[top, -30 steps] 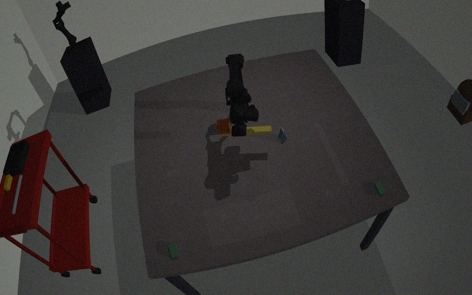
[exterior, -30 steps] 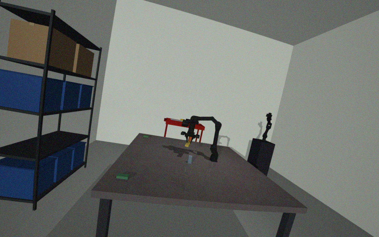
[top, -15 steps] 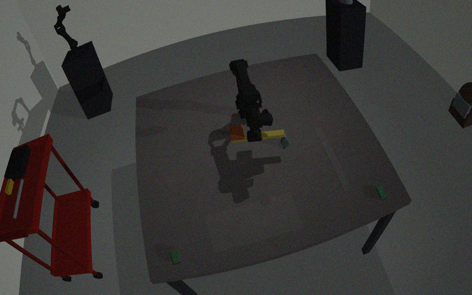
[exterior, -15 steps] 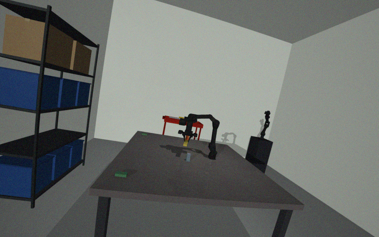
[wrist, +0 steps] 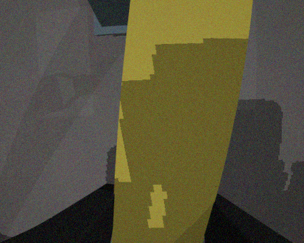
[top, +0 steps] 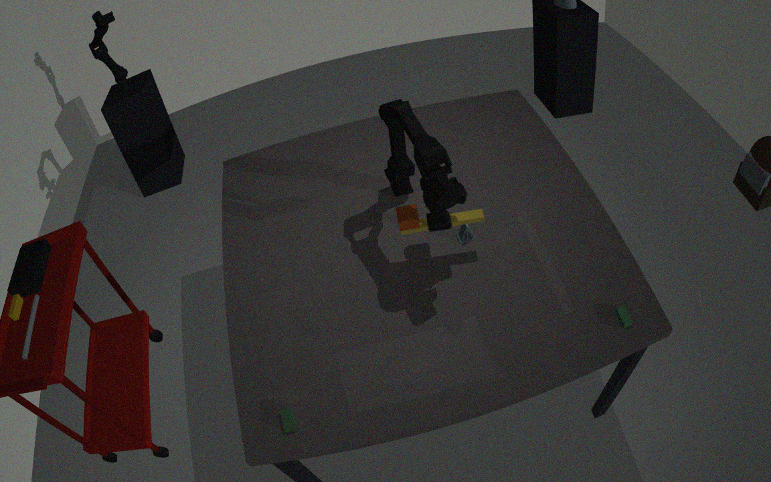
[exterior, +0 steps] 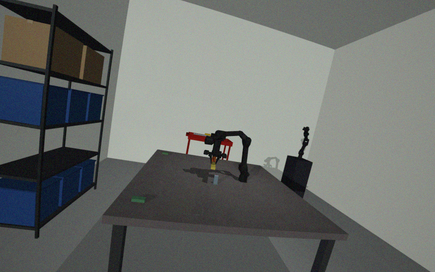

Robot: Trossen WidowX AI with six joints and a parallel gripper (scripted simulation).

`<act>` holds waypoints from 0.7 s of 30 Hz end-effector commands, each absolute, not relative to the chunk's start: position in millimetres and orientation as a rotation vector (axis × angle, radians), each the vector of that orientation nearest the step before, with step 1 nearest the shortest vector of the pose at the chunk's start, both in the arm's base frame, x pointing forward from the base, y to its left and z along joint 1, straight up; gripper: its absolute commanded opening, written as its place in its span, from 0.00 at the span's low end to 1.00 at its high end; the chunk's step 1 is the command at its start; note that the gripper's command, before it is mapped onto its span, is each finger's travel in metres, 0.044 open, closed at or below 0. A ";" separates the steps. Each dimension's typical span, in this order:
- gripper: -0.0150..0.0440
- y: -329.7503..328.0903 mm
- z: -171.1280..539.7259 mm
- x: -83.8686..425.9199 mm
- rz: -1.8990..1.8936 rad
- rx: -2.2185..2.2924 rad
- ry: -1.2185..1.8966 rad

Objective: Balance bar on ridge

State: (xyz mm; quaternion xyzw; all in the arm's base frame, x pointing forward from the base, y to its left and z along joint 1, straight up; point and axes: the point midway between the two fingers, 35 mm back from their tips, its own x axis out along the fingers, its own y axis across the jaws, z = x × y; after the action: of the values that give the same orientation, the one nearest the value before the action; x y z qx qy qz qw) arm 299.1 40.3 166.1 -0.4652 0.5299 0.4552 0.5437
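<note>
In the top view we look steeply down from high above the tabletop (top: 412, 371) (exterior: 212, 216), tilted so that its two near corners, each close to a green block, fall low in the picture and all four corners fit. In the exterior view we stand back beyond one short edge, slightly above the surface, and face along its length toward the far edge and a pale wall (exterior: 225, 77). The wrist view puts us closest, looking down past the end effector (top: 438, 223) (exterior: 213, 162) (wrist: 160, 219). All three share the yellow bar (top: 468, 216) (exterior: 213, 167) (wrist: 179, 118) and some tabletop beneath it.

Dk brown tbl (top: 532, 359) (exterior: 232, 216) w/ 2 green blocks nr edge, sm grey-blue ridge (top: 464, 234) (exterior: 215, 179) (wrist: 111, 30) upright.
</note>
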 end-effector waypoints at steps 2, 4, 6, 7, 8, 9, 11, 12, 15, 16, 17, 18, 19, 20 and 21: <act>0.25 60.5 167.6 299.6 1.095 -1.118 1.244; 0.25 68.1 167.6 299.2 1.102 -1.124 1.240; 0.25 75.8 167.6 298.6 1.109 -1.130 1.236; 0.25 79.6 167.6 298.2 1.112 -1.134 1.234; 0.25 83.4 167.6 297.8 1.116 -1.137 1.231; 0.25 87.3 167.6 297.3 1.119 -1.140 1.229; 0.25 95.0 167.6 296.1 1.126 -1.146 1.225; 0.25 98.8 167.6 295.4 1.130 -1.149 1.223; 0.25 110.3 167.5 293.1 1.140 -1.158 1.216; 0.25 114.2 167.5 292.1 1.144 -1.161 1.214; 0.25 118.0 167.5 291.2 1.147 -1.165 1.212; 0.25 121.8 167.5 290.2 1.151 -1.168 1.210; 0.25 125.7 167.5 289.1 1.154 -1.171 1.208; 0.25 129.2 167.4 288.0 1.157 -1.174 1.205; 0.25 132.7 167.4 286.9 1.161 -1.176 1.203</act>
State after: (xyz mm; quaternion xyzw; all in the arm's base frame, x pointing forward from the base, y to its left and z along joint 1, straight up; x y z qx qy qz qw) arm 289.9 120.4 166.0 -0.4887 0.5062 0.4815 0.5226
